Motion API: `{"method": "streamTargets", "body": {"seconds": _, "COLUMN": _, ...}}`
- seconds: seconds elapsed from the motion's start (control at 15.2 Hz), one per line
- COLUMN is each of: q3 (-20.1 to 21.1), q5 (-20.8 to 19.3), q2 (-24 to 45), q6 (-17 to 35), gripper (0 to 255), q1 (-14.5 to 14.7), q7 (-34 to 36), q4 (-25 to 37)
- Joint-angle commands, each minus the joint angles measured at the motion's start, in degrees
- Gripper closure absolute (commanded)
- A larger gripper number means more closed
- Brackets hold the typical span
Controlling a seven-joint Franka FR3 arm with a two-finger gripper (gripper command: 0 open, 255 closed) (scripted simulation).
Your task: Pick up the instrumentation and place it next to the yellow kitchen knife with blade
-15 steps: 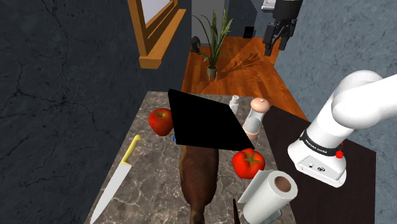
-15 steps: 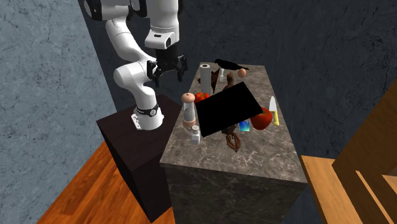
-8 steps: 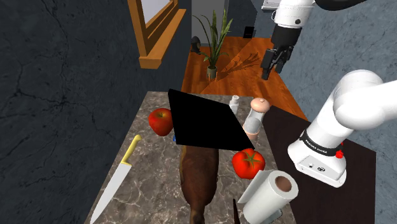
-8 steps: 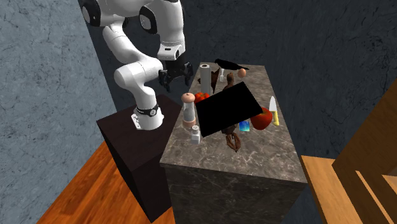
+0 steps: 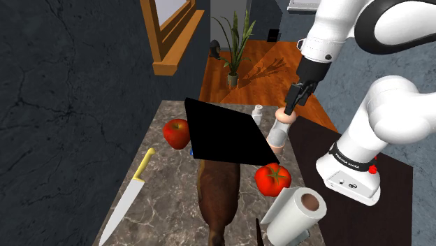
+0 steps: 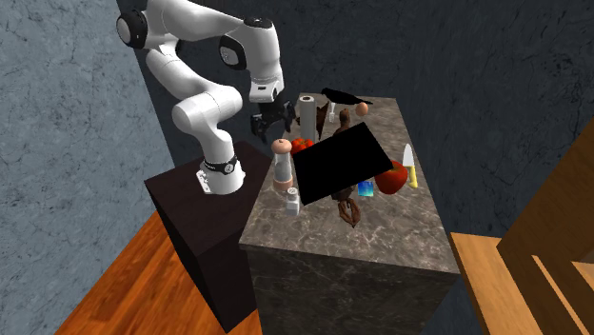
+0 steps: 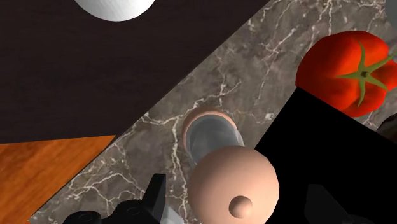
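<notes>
Taking the black slab [image 5: 227,133], which stands tilted in the middle of the veined bench [image 5: 168,203], as the mark, and reading the shoulder view from its left. Well off the slab's lower left corner lies the knife [image 5: 129,192], yellow handle toward the slab and pale blade pointing away from it. A red apple [image 5: 176,133] sits just at the slab's left edge. A long brown thing [image 5: 218,199] pokes out from under the slab's lower edge. Just off the slab's upper right corner stands a small white shaker [image 5: 258,114].

Beside the slab's right edge stands the mill [image 5: 279,133], upright on the bench, with a round peach knob over a clear body. It is far from the knife, with the whole slab between them. In the second exterior view the mill [image 6: 283,167] stands at the bench edge nearest the stand.

The jaws hang right over the knob, spread. In the wrist view their black fingers [image 7: 154,192] stand one on each side of the mill [image 7: 213,137], and neither touches it.

Below the slab's lower right corner is a red tomato [image 5: 272,179], and beyond that lies a paper roll [image 5: 297,213]. Farthest right of the slab, the white arm [image 5: 335,28] rises from the dark stand [image 5: 402,185].
</notes>
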Motion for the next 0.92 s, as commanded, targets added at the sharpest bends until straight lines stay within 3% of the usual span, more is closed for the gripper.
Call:
{"method": "streamTargets", "body": {"seconds": 0.0, "q3": 0.9, "q5": 1.0, "q2": 0.1, "q6": 1.9, "gripper": 0, "q1": 0.7, "q7": 0.4, "q4": -1.6}}
{"method": "streamTargets", "body": {"seconds": 0.33, "q3": 2.0, "q5": 2.4, "q2": 1.1, "q6": 6.0, "gripper": 0, "q1": 1.6, "q7": 0.3, "q4": -4.6}}
{"method": "streamTargets", "body": {"seconds": 0.79, "q3": 2.0, "q5": 2.4, "q2": 1.1, "q6": 6.0, "gripper": 0, "q1": 1.6, "q7": 0.3, "q4": -4.6}}
{"method": "streamTargets", "body": {"seconds": 0.86, "q3": 2.0, "q5": 2.4, "q2": 1.1, "q6": 6.0, "gripper": 255, "q1": 1.6, "q7": 0.3, "q4": -4.6}}
